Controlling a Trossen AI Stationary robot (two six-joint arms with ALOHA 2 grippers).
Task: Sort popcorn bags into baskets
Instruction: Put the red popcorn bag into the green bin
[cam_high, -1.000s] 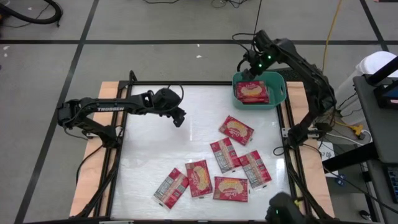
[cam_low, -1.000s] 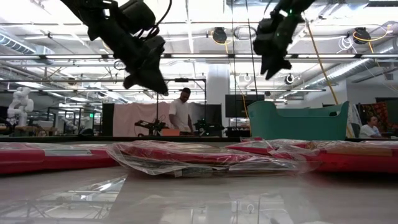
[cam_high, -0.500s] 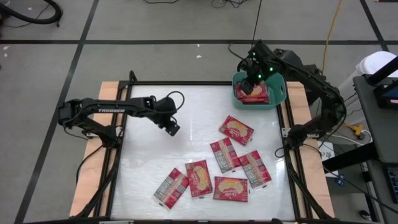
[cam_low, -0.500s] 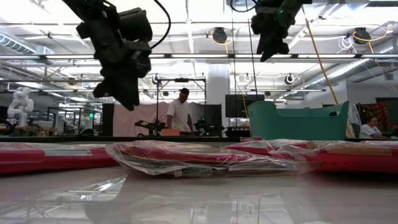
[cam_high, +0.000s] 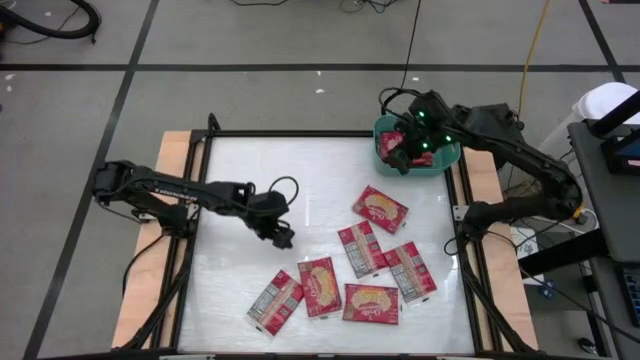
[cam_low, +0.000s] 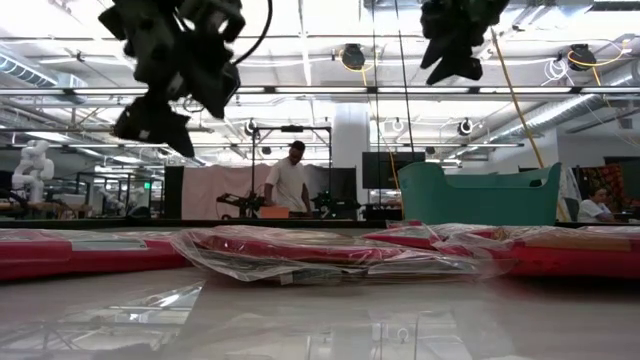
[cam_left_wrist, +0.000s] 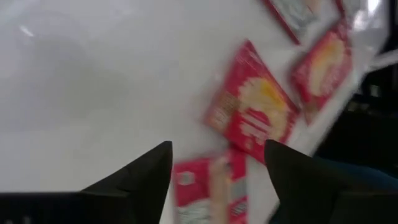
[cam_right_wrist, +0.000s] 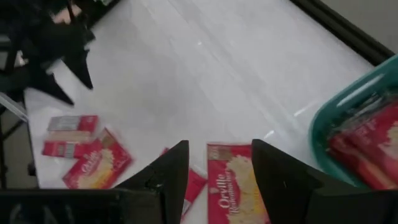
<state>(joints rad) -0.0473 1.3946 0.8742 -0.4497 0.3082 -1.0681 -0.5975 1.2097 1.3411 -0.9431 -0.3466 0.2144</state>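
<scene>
Popcorn bags (cam_high: 378, 208) are lying 6 on the table (cam_high: 240, 290) while some are sitting in the teal basket (cam_high: 447, 160), and the left gripper (cam_high: 283, 238) and right gripper (cam_high: 400, 158) are both hanging open, holding nothing.

On 1 popcorn bag (cam_right_wrist: 235, 186), seen in the right wrist view just beside the teal basket (cam_right_wrist: 348, 121), the brand word "Orville" is printed in white script, with a second word beneath it that cannot be made out. "Orville" can also be read on another bag at the lower left of that view.
</scene>
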